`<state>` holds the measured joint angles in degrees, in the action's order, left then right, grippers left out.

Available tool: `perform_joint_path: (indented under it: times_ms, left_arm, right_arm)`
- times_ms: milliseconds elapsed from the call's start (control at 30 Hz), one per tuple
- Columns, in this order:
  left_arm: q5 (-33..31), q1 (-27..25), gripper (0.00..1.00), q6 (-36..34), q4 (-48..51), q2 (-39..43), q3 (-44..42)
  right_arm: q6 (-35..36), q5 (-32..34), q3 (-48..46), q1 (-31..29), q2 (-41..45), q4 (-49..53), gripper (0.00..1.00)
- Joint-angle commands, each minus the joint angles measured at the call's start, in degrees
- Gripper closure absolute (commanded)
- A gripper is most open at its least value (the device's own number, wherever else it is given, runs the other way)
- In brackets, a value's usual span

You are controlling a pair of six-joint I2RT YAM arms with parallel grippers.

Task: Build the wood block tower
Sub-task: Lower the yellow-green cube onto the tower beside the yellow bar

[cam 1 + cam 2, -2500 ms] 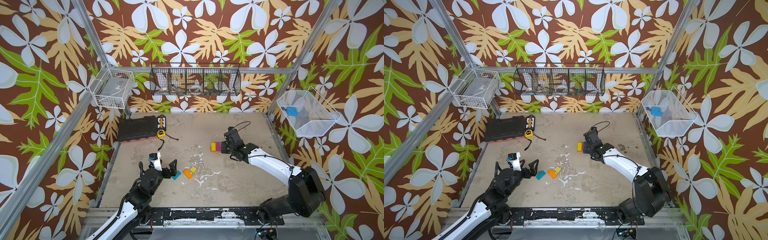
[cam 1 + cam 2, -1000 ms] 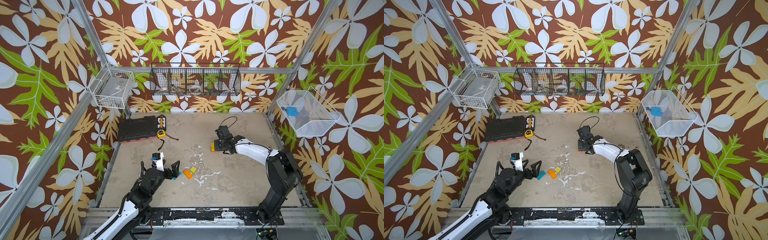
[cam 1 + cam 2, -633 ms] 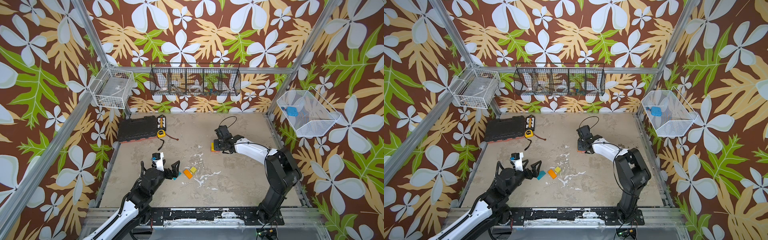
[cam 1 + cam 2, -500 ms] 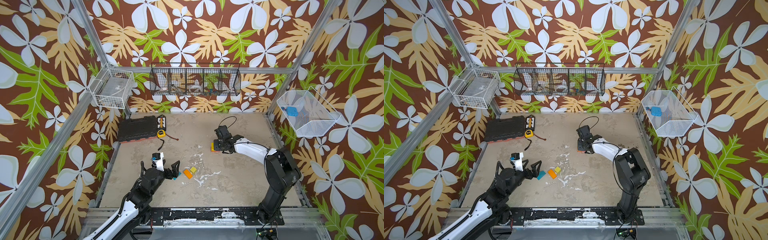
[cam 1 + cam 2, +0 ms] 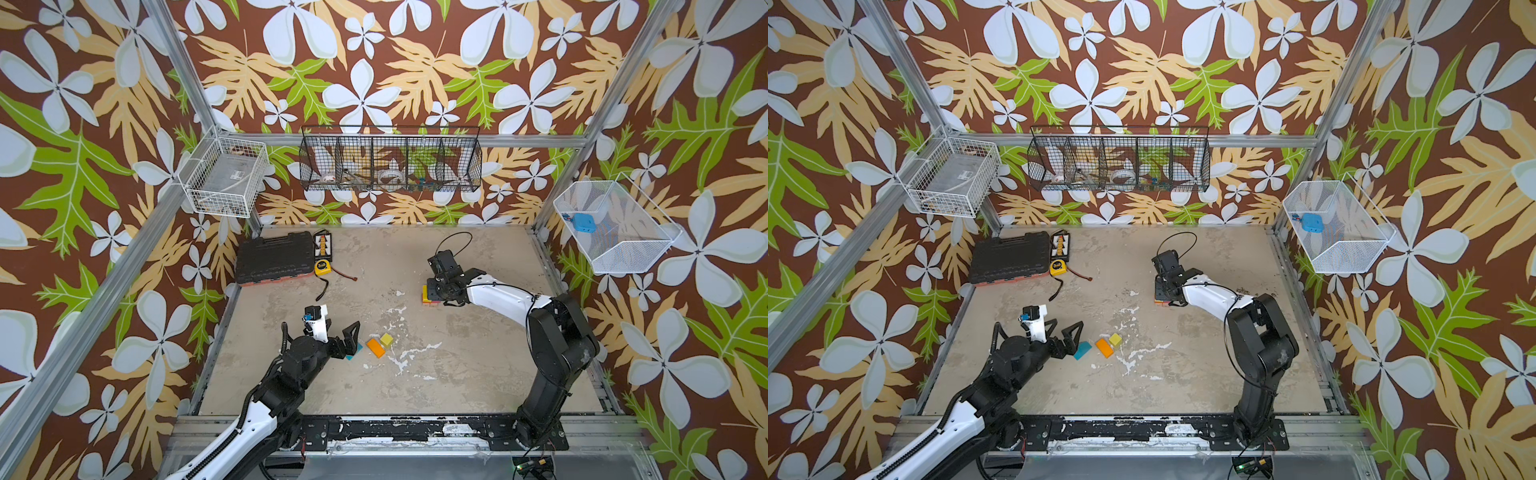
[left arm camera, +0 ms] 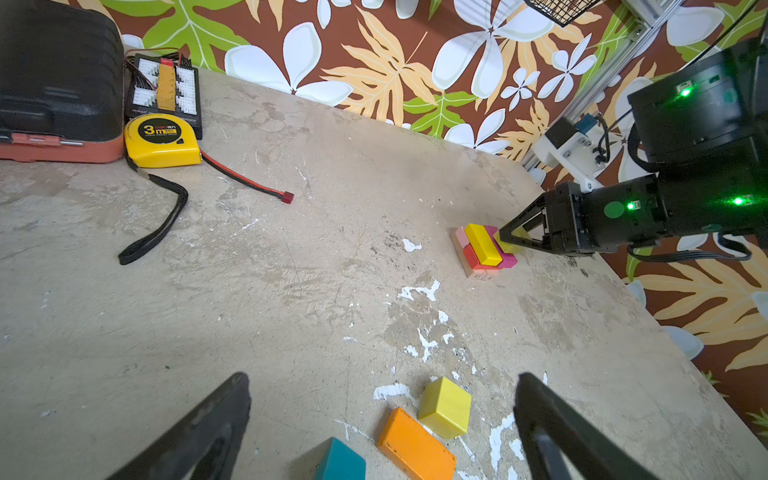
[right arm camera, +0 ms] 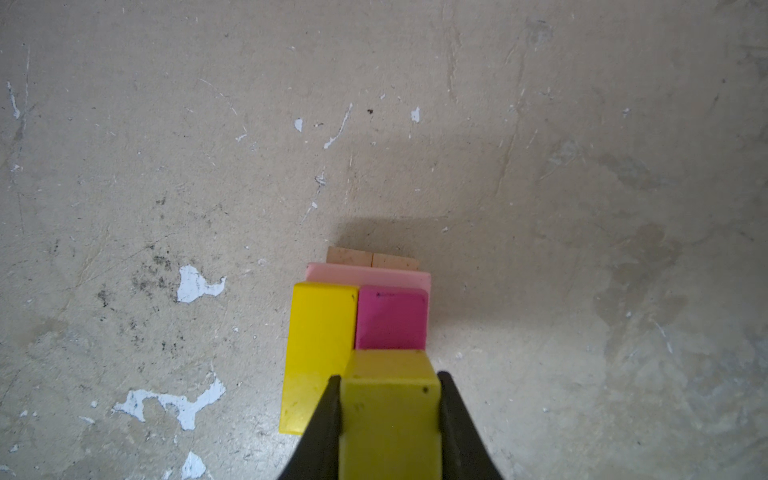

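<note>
The tower point(image 6: 482, 245) stands right of the table's middle: tan planks point(image 7: 372, 257) lowest, a pink brick point(image 7: 370, 276) and a red one above, then a yellow brick point(image 7: 320, 332) beside a magenta brick point(image 7: 390, 318). My right gripper point(image 7: 388, 380) is shut on a yellow-green cube point(image 7: 390, 411), held at the near end of the magenta brick; in both top views this gripper point(image 5: 434, 291) hides most of the tower point(image 5: 427, 296). Nearer the front, my left gripper point(image 6: 384, 378) hovers open over a teal piece point(image 6: 340, 461), an orange brick point(image 6: 415, 449) and a second yellow-green cube point(image 6: 444, 407).
A black tool case point(image 5: 274, 257), a connector board point(image 5: 323, 245) and a yellow tape measure point(image 5: 322, 267) with its black strap lie at the back left. A red wire point(image 6: 249, 178) trails from them. Wire baskets point(image 5: 390, 160) hang on the walls.
The right gripper has swung left from beside the tower to over it, its arm folding up. Over the last second it barely moves. The left gripper edged toward the teal piece.
</note>
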<state>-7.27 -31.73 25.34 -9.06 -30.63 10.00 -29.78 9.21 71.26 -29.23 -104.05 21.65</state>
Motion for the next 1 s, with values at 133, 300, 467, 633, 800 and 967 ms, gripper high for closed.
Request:
perform_joint_path:
  times_ms: [133, 300, 467, 633, 800, 967]
  left_arm:
    - [0.1, 0.0, 0.00, -0.5, -1.6, 0.0, 0.0]
    - [0.1, 0.0, 0.00, -0.5, -1.6, 0.1, 0.0]
    - [0.2, 0.1, 0.00, -0.5, -1.7, 0.1, -0.1]
    - [0.2, 0.0, 0.00, -0.5, -1.7, 0.1, 0.0]
    - [0.3, 0.0, 0.00, -0.5, -1.7, 0.0, 0.0]
    - [0.4, 0.0, 0.00, -0.5, -1.7, 0.1, 0.0]
  right_arm:
    - [-0.8, 1.1, 0.6, 0.1, -0.3, 0.5, 0.65]
    - [-0.9, 1.0, 0.8, 0.0, -0.6, 0.6, 0.61]
    - [-0.9, 1.0, 1.2, 0.0, -1.0, 0.7, 0.59]
    - [-1.1, 0.8, 1.2, 0.0, -1.0, 0.9, 0.54]
    - [-1.3, 0.9, -0.1, 0.0, 0.8, 0.7, 0.52]
    - [-1.8, 0.2, -2.4, 0.0, 2.4, -0.3, 0.51]
